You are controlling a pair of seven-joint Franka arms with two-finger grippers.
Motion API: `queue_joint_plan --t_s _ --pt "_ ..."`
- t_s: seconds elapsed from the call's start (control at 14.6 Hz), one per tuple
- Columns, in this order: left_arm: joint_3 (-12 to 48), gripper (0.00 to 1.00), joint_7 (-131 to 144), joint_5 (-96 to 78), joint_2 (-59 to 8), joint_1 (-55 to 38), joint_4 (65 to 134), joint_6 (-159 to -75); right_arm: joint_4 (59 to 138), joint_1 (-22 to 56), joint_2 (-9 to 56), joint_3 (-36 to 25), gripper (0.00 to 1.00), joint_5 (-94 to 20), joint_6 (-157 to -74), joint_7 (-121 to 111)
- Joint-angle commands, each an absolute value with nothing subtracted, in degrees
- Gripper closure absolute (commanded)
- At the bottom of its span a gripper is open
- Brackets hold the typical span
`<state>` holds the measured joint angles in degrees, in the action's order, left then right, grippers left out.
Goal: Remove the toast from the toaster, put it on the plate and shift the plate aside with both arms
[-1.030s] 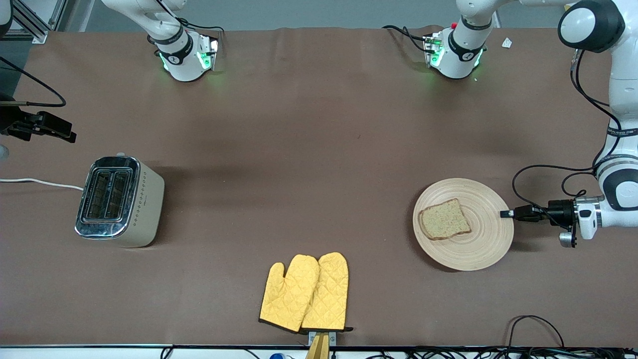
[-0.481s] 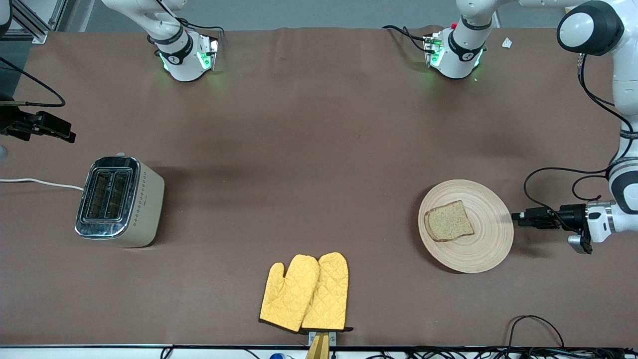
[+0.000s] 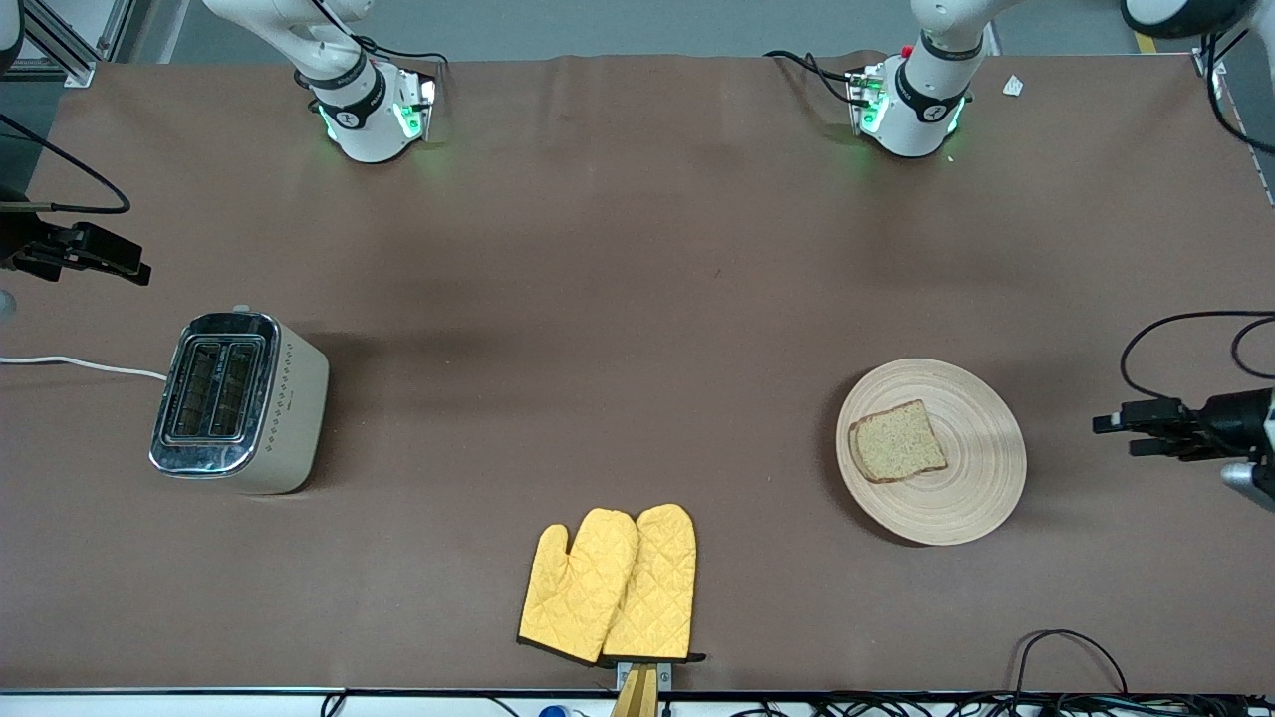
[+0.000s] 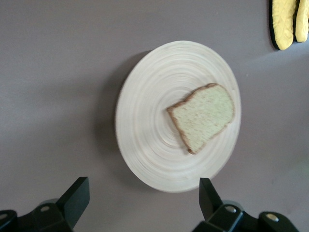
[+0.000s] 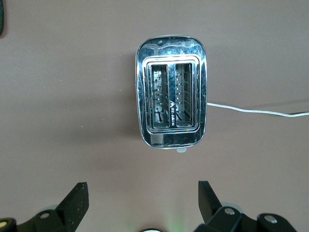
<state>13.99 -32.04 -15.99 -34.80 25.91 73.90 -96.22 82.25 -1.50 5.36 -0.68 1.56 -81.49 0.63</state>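
The plate (image 3: pixel 931 451) lies on the table (image 3: pixel 618 299) toward the middle from the left end effector (image 3: pixel 1114 430), level with it and clear of its tips; that end effector's fingers stand apart and grip nothing. The toast (image 3: pixel 896 441) rests flat in the plate, on the half away from the left end effector, its rounded edge pointing away too. The right end effector (image 5: pixel 140 200), also spread and empty, hangs over the table beside the toaster (image 3: pixel 239 401), whose two slots are empty. The left arm is far nearer the plate.
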Motion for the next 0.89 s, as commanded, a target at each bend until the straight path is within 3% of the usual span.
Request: queue_joint_plan --t_s 0.0,0.55,0.82 --pt "13.4 0.0 -20.3 -11.7 -25.2 20.1 77.3 -92.7 83.6 -1.8 4.0 -0.4 0.0 2.2 -81.5 1.4" --pt "13.4 0.0 -5.5 -1.9 -15.0 11.8 76.8 -86.0 83.6 -1.8 4.0 -0.4 0.0 2.2 -81.5 1.3" --pt "13.4 0.0 -3.6 1.2 -14.3 10.8 76.7 -85.2 83.6 -1.8 4.0 -0.4 0.0 2.1 -81.4 1.3"
